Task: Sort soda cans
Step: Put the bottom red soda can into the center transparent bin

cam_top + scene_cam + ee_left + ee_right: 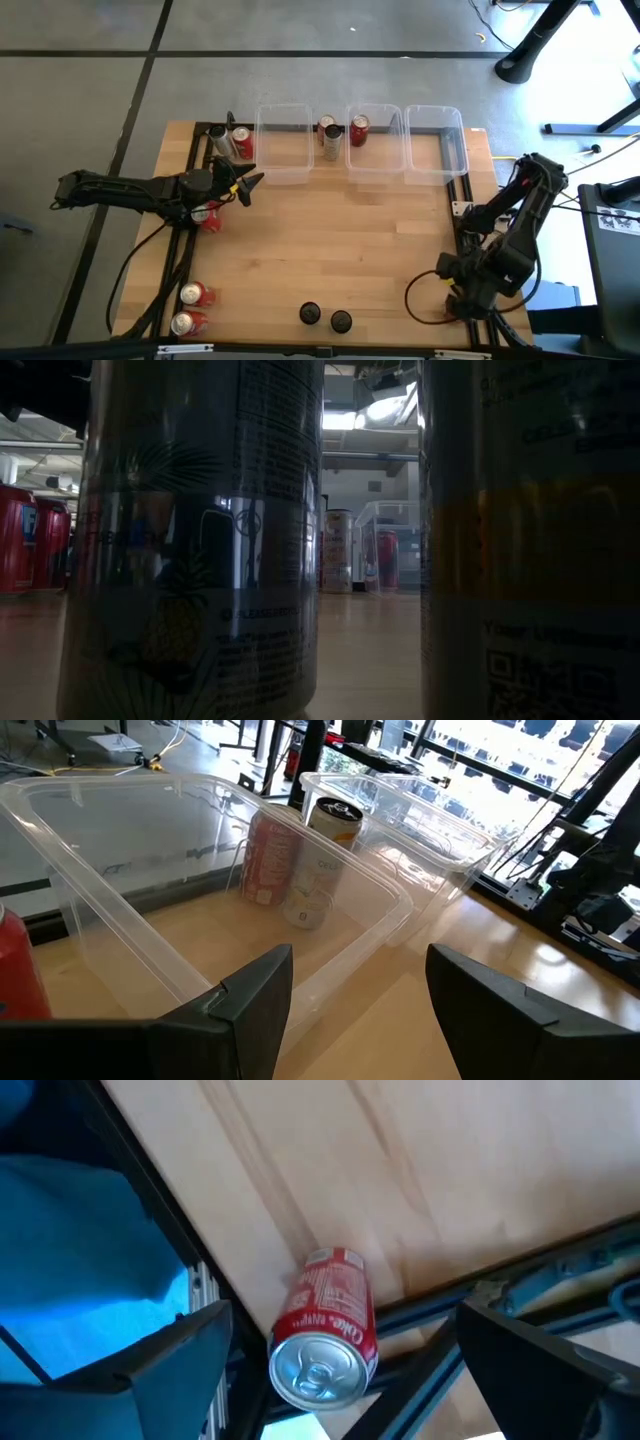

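Red cans are scattered round the edges of the wooden table: a red and silver pair at the far left corner, two red cans at the near left corner, and one more red can standing half hidden under the left arm. Two dark-topped cans stand at the near edge, side by side — they fill the low view almost completely. At the far side, a pale can and a red can stand between clear plastic bins, though whether they sit inside one or in the gap I cannot tell from above. The left gripper hangs over the left side of the table, just short of the leftmost bin, its jaws apart and nothing between them; through its wrist view the bin's wall and the pale can behind it show clearly. The right gripper hangs above the table's near right corner, jaws spread wide and empty, with a red can lying on its side against the black frame rail right before it.
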`<state>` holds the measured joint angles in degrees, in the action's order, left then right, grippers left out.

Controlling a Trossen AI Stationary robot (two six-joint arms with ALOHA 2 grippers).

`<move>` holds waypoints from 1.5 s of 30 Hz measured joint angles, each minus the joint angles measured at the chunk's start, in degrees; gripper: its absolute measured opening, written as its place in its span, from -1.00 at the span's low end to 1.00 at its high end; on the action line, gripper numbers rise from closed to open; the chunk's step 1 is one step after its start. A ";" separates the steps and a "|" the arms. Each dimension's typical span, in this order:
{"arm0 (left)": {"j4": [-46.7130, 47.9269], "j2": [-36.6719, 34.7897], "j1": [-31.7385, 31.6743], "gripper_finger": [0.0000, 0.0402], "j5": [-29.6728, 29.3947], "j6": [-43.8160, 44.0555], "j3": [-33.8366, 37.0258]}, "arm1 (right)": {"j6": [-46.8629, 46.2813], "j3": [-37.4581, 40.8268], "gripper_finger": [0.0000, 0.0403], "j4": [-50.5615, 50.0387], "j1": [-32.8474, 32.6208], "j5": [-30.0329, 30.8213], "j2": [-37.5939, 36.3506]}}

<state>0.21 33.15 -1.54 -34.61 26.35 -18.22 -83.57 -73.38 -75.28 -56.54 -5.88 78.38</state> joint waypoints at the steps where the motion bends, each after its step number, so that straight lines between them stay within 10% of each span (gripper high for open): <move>1: 0.04 0.00 0.00 0.10 0.00 0.00 0.00 | -0.04 0.00 0.88 0.47 -0.49 -0.55 0.47; 23: 0.42 0.00 0.07 0.10 0.15 -0.94 0.00 | -9.87 0.00 0.88 2.20 -15.31 2.75 6.47; 45: 0.42 0.00 0.07 0.10 2.11 -1.09 0.00 | -7.32 -0.02 0.88 1.79 -16.21 3.77 9.94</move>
<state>0.62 33.15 -1.48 -32.50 25.26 -18.22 -90.89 -73.41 -73.49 -72.75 -2.11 88.31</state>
